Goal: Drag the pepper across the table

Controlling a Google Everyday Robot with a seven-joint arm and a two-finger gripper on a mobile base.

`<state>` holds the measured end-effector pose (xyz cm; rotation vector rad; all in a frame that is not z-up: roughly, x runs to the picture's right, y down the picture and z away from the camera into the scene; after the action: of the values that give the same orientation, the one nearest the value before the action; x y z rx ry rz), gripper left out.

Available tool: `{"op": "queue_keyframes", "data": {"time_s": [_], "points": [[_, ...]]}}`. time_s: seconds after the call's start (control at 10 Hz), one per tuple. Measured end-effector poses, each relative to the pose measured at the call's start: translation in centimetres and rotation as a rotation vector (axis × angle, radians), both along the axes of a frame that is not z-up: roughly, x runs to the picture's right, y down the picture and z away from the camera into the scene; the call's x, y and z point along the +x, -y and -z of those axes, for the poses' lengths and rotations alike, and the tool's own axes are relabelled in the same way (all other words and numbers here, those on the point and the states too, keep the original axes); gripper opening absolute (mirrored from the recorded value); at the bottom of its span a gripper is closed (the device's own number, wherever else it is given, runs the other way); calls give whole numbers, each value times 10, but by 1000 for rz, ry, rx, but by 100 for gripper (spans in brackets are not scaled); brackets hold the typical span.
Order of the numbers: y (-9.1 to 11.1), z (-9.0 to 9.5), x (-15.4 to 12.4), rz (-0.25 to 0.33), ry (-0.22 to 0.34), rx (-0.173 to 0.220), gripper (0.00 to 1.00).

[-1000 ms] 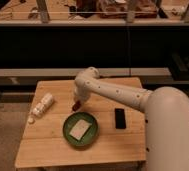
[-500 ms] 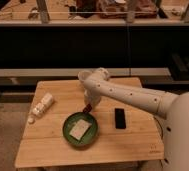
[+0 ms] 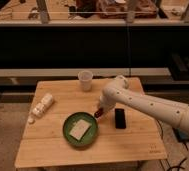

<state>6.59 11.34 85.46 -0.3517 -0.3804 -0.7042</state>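
The pepper [image 3: 97, 114] is a small dark red stub held above the light wooden table [image 3: 138, 142], just off the upper right rim of the green plate [image 3: 68, 135]. My gripper [image 3: 100, 108] is at the end of the white arm, closed on the pepper and partly covering it. The arm reaches in from the right. The pepper is between the plate and a black phone [image 3: 119, 118].
A flat white piece [image 3: 79, 129] lies on the green plate. A white bottle [image 3: 42, 106] lies on its side at the table's left. A white cup [image 3: 85, 80] stands at the back edge. A dark shelf [image 3: 88, 45] runs behind the table.
My gripper and the pepper have moved to the right and toward the front, from the table's middle to the plate's upper right rim. The arm has swung aside, uncovering the cup.
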Motion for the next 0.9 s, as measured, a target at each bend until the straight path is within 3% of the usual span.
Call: {"op": "queue_keyframes", "data": {"time_s": [0.4, 0.7, 0.9], "points": [[-11, -1, 17, -53, -4, 6, 0], [-30, 3, 29, -77, -22, 0, 0], [-41, 18, 38, -71, -69, 0, 0]]}}
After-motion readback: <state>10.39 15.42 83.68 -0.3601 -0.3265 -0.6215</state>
